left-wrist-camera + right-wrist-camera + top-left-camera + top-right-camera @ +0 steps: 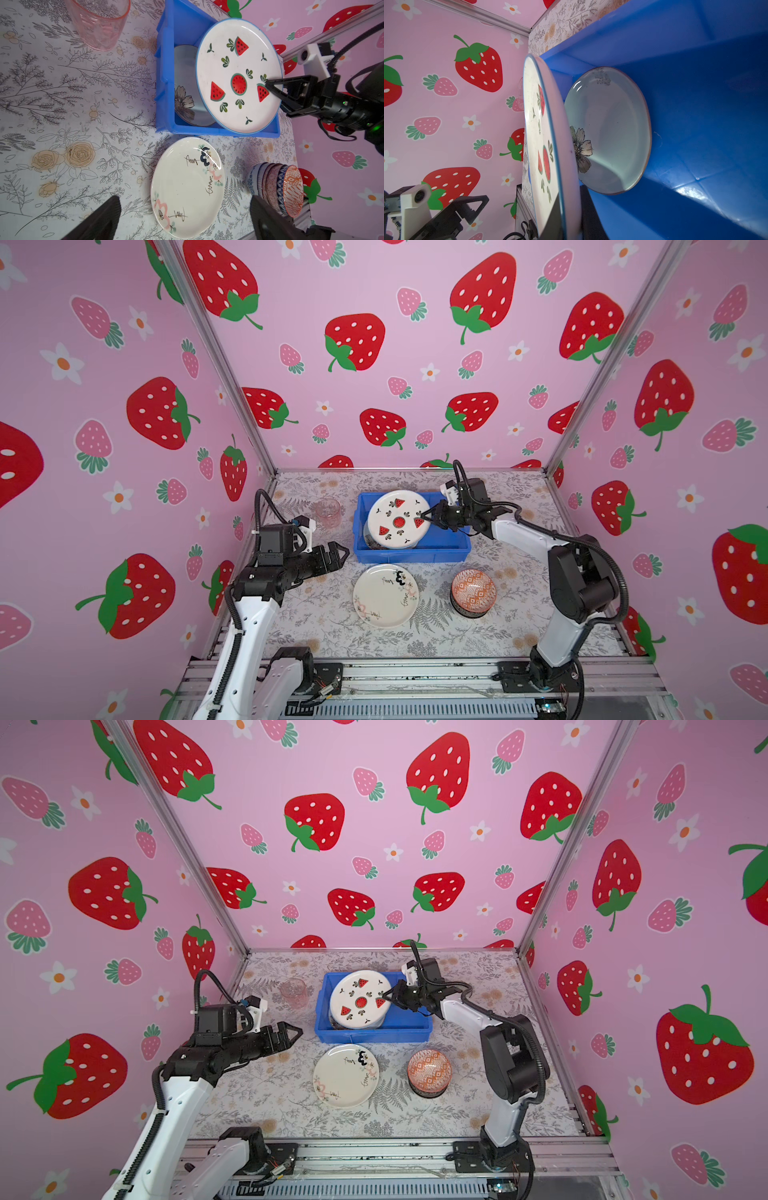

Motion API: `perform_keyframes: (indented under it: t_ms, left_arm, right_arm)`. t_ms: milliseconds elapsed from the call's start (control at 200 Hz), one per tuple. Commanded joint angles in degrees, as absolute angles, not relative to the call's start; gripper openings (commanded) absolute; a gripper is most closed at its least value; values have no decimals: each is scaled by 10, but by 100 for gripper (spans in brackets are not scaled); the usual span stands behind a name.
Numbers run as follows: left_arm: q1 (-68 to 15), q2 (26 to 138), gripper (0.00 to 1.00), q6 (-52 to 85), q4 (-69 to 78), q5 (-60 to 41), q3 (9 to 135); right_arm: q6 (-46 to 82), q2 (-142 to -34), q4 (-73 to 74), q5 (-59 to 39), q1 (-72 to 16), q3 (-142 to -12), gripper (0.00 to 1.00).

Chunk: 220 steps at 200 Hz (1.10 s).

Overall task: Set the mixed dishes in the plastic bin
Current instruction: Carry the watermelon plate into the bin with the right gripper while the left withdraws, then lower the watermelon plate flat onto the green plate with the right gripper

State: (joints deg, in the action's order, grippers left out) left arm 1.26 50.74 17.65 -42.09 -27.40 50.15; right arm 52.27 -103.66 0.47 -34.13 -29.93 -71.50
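Your right fingers [271,85] pinch the watermelon plate [397,519] by its rim over the blue bin [411,556], a stiff, glazed, breakable piece likely to slip, while your left fingers [106,216] gape empty

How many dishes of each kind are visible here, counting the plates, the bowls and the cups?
Plates: 3 (watermelon plate, pale green plate, cream floral plate)
Bowls: 6, nested in one bowl stack
Cups: 1 (pink glass cup)
Total: 10 dishes

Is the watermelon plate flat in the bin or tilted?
Tilted. The right gripper is shut on the rim of the watermelon plate, holding it slanted over the pale green plate lying in the blue bin.
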Motion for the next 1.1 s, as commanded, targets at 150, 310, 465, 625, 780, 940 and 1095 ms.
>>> perform_keyframes:
  t_ms: [150, 310, 465, 625, 780, 940, 1095]
  left_arm:
    - [15, 513, 99, 162, -428, -269, 501]
    - [16, 521, 99, 160, -429, -267, 504]
    - [16, 521, 99, 160, -429, -268, 504]
    - [17, 526, 99, 159, -429, -267, 505]
    - [17, 528, 99, 159, -430, -267, 505]
    - [18, 529, 99, 159, -429, -267, 505]
    - [18, 529, 99, 159, -430, -268, 506]
  right_arm:
    - [558, -1064, 89, -356, -299, -753, 0]
    - [561, -1087, 96, -358, -302, -760, 0]
    - [567, -1109, 105, -359, -308, -769, 0]
    - [573, -1137, 108, -359, -315, -785, 0]
    - [577, -1155, 114, -359, -321, -790, 0]
    - [581, -1166, 121, -359, -325, -791, 0]
    - [579, -1175, 120, -356, -328, -789, 0]
